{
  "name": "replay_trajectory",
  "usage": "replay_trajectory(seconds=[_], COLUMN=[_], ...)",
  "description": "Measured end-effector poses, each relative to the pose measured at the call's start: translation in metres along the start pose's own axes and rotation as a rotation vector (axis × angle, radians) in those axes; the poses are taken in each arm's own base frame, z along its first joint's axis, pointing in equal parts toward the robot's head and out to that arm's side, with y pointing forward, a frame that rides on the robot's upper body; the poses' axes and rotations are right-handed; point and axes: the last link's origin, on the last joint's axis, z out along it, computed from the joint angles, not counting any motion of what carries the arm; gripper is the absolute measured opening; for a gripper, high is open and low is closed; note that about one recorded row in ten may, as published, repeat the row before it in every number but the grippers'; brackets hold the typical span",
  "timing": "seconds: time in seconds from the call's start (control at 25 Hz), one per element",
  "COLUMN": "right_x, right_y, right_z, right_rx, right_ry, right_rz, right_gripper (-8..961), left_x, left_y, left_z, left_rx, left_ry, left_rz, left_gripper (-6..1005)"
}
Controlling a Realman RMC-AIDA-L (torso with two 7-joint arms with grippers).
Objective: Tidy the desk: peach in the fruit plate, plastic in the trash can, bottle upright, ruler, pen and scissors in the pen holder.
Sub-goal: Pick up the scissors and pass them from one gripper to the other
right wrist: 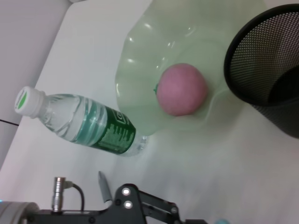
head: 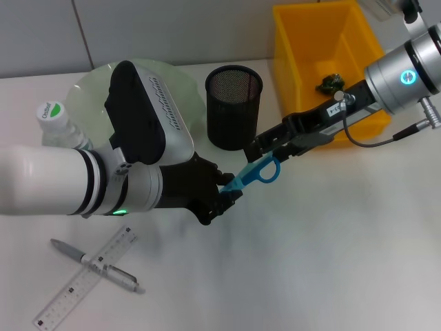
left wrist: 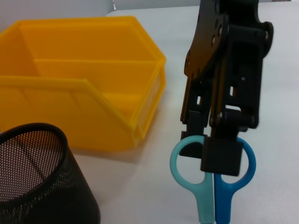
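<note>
The blue scissors [head: 258,172] [left wrist: 205,200] hang in the air in front of the black mesh pen holder [head: 234,107] [left wrist: 37,182]. My left gripper [head: 224,196] is shut on the blade end. My right gripper [head: 265,153] [left wrist: 209,148] is open at the handle rings. The pink peach [right wrist: 181,88] lies in the green fruit plate [right wrist: 154,37] [head: 89,89]; my left arm hides it in the head view. The bottle [head: 58,124] [right wrist: 88,123] stands upright beside the plate. Ruler [head: 86,279] and pen [head: 96,264] lie crossed at the front left.
The yellow bin [head: 303,62] [left wrist: 70,93] stands at the back right, beside the pen holder, with a dark crumpled piece [head: 331,84] inside. My left arm spans the left side of the desk. Bare tabletop lies at the front right.
</note>
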Motion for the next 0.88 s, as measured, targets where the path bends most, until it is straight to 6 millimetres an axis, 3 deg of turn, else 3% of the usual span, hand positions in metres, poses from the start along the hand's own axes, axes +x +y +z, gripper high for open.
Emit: replay_trajectory(seconds=[0.44,0.88], right_x=[-0.0006,0.0007], right_y=[0.0047,-0.0001], right_z=[0.0079,0.0070], right_rx=[-0.011,0.005], right_ry=[0.002,-0.007], right_rz=[-0.007,-0.004], right_gripper=[758,653], left_x=[0.0015,0.0023], left_y=[-0.0044,-0.0050], left_z=[0.0029,0.0032], left_rx=[0.001,-0.001], left_ry=[0.007,0.015], left_rz=[-0.031,-0.058], left_gripper=[331,335])
